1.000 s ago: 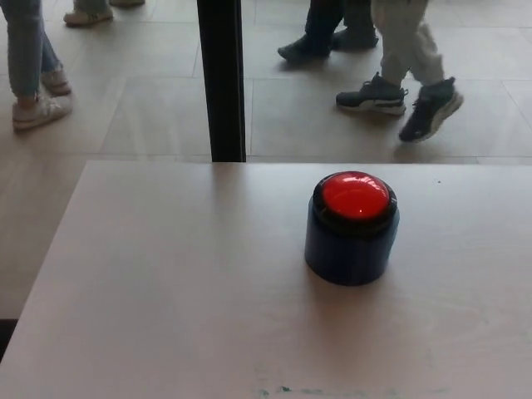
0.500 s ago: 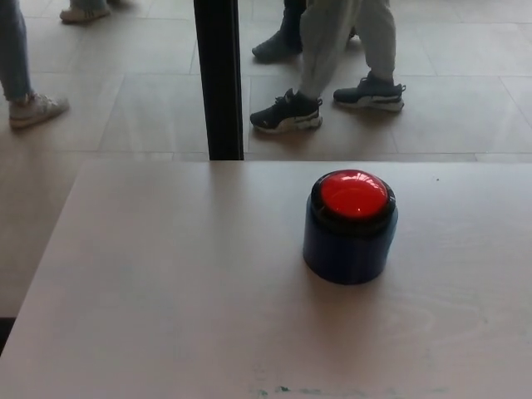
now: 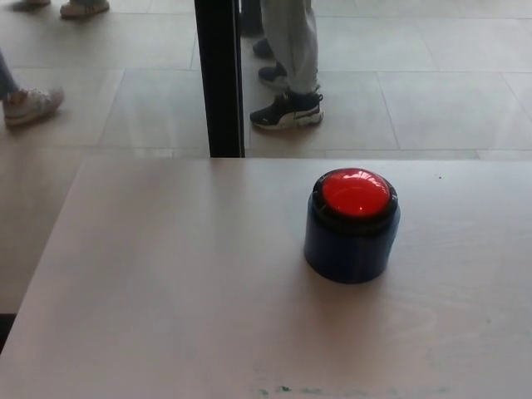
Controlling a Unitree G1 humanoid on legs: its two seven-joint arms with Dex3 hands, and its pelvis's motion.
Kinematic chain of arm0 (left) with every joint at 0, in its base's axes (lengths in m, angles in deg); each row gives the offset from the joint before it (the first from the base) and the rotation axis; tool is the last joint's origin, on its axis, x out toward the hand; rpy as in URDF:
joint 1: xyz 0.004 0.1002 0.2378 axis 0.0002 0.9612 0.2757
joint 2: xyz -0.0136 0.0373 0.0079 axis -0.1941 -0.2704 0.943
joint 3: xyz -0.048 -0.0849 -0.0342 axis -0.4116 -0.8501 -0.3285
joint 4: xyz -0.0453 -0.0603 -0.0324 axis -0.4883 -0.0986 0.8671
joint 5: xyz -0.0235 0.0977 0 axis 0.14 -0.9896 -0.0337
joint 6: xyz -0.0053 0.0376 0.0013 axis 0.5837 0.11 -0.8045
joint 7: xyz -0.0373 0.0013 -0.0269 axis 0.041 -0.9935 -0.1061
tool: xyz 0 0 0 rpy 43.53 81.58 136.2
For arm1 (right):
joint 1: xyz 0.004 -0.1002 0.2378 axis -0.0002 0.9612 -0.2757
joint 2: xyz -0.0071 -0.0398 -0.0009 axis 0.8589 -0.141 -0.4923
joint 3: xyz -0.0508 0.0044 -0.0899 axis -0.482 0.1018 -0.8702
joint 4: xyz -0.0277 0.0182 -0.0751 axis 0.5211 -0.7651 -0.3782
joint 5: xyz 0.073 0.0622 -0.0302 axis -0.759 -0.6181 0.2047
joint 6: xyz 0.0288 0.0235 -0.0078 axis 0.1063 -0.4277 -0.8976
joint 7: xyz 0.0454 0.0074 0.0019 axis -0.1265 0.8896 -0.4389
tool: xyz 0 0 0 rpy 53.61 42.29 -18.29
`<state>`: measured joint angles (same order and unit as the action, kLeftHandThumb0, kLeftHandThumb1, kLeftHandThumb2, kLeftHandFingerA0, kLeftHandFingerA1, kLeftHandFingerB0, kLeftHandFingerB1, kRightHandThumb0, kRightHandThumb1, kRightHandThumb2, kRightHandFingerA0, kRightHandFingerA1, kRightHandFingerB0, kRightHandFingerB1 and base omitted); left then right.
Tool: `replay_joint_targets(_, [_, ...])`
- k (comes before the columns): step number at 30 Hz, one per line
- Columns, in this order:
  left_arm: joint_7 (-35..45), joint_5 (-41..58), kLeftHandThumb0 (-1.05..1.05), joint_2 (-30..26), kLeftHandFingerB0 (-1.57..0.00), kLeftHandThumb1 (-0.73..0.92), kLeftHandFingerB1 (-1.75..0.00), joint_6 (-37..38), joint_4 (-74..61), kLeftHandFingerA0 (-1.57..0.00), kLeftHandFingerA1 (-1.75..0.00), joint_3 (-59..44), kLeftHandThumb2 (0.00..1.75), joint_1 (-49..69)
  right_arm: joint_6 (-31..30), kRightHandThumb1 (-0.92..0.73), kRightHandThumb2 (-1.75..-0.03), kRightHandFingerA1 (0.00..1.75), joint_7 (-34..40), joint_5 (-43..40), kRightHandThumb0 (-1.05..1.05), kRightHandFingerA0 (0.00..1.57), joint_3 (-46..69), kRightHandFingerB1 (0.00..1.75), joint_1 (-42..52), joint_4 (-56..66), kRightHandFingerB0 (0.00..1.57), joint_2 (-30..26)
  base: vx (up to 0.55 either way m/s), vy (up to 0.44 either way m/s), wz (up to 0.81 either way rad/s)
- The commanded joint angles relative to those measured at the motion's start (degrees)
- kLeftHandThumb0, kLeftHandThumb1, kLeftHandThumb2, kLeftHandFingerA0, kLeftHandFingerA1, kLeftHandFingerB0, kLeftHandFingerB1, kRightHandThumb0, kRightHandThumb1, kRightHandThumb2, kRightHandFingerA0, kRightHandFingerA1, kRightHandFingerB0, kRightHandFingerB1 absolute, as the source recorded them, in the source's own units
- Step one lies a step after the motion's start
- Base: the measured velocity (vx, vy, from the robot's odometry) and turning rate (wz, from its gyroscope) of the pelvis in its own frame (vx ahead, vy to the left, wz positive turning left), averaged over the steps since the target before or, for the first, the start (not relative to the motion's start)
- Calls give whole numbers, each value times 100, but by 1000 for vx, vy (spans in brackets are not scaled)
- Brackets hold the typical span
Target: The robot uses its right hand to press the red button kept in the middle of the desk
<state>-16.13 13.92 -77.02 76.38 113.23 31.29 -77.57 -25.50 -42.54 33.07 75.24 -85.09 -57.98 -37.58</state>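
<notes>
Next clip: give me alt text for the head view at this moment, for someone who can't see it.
A red button on a dark blue round base stands untouched on a pale wooden desk, right of centre; neither robot hand is in view. Behind the desk's far edge rises a black post, with a tiled floor beyond, where a person's legs in grey trousers and dark sneakers stand.

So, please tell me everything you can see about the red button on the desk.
The red button is a glossy, domed red cap that reflects light, set in a black ring on top of a dark blue cylindrical base, probably plastic. It stands upright on the pale wooden desk, a little right of the middle and toward the far edge. Nothing touches it except the desk; no robot hand is in view.
</notes>
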Motion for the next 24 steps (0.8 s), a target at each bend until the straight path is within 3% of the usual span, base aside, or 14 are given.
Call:
replay_joint_targets(1, [120, 173, -68, -143, -16, 78, -34, 22, -28, -19, -45, 8, 62, 80, -75, -50, -117, 148, -363, 70, -19, 124, -456, 131, -660, -208, 97, 277, 0, 0, 0])
replay_joint_targets(2, [69, 175, -71, -164, -11, 60, -45, 31, 86, -15, -52, -3, 91, 12, -126, -52, -117, 146, -354, 69, -21, 123, -531, 130, -755, -200, 96, 359, 0, 0, 0])
replay_joint_targets(5, [48, 142, -69, -169, -16, 77, -33, 90, 58, -21, -44, 50, 62, 27, -177, -53, -120, 175, -525, 75, -15, 95, -797, 161, -987, -96, 77, 604, 0, 0, 0])
replay_joint_targets(6, [90, 163, -71, -185, -11, 60, -45, 76, 80, -14, -51, 45, 91, 16, -255, -52, -122, 175, -637, 81, -16, 96, -937, 161, -1142, -63, 77, 754, 0, 0, 0])
replay_joint_targets(8, [104, 168, -71, -197, -11, 60, -45, 80, 80, -16, -53, 58, 92, 14, -222, -49, -128, 175, -704, 76, -13, 97, -1029, 161, -1210, -57, 78, 833, 0, 0, 0])
replay_joint_targets(10, [111, 150, -69, -207, -17, 77, -35, 106, 92, -21, -46, 94, 62, 10, -113, -44, -133, 175, -834, 97, -15, 100, -1204, 162, -1362, -89, 83, 1059, 0, 0, 0])
replay_joint_targets(12, [144, 140, -69, -216, -17, 77, -35, 176, 148, -21, -46, 127, 62, 2, -146, -44, -133, 175, -835, 88, -15, 100, -1276, 162, -1461, -117, 83, 1194, 0, 0, 0])
replay_joint_targets(13, [143, 150, -70, -217, -11, 62, -45, 172, 130, -16, -52, 137, 92, 15, -214, -41, -136, 175, -833, 83, -16, 101, -1325, 161, -1520, -116, 85, 1301, 0, 0, 0])
replay_joint_targets(15, [150, 191, -67, -242, -17, 79, -34, 129, 142, -20, -45, 120, 61, 9, -263, -39, -138, 175, -886, 152, -18, 98, -1508, 163, -1628, -165, 81, 1581, 0, 0, 0])
replay_joint_targets(17, [99, 194, -69, -239, -13, 62, -45, 95, 138, -16, -52, 127, 90, -6, -296, -38, -140, 175, -1032, 174, -20, 97, -1624, 164, -1614, -208, 80, 1749, 0, 0, 0])
replay_joint_targets(18, [106, 174, -66, -247, -16, 78, -34, 126, 186, -21, -45, 146, 62, -26, -400, -41, -144, 175, -1021, 268, -13, 99, -1759, 157, -1608, -256, 80, 1891, 0, 0, 0])
replay_joint_targets(19, [110, 157, -69, -256, -11, 62, -45, 152, 201, -16, -52, 164, 91, -29, -435, -42, -144, 175, -978, 426, -12, 99, -1930, 158, -1586, -291, 80, 1979, 0, 0, 0])
replay_joint_targets(22, [100, 155, -70, -261, -13, 62, -45, 150, 206, -16, -51, 190, 91, -26, -432, -39, -140, 175, -1031, 484, -15, 95, -2097, 163, -1526, -391, 79, 2117, 0, 0, 0])
replay_joint_targets(24, [74, 171, -67, -264, -17, 78, -34, 152, 246, -21, -44, 183, 62, -44, -516, -41, -138, 175, -1118, 516, -13, 99, -2229, 157, -1445, -459, 86, 2279, 0, 0, 0])
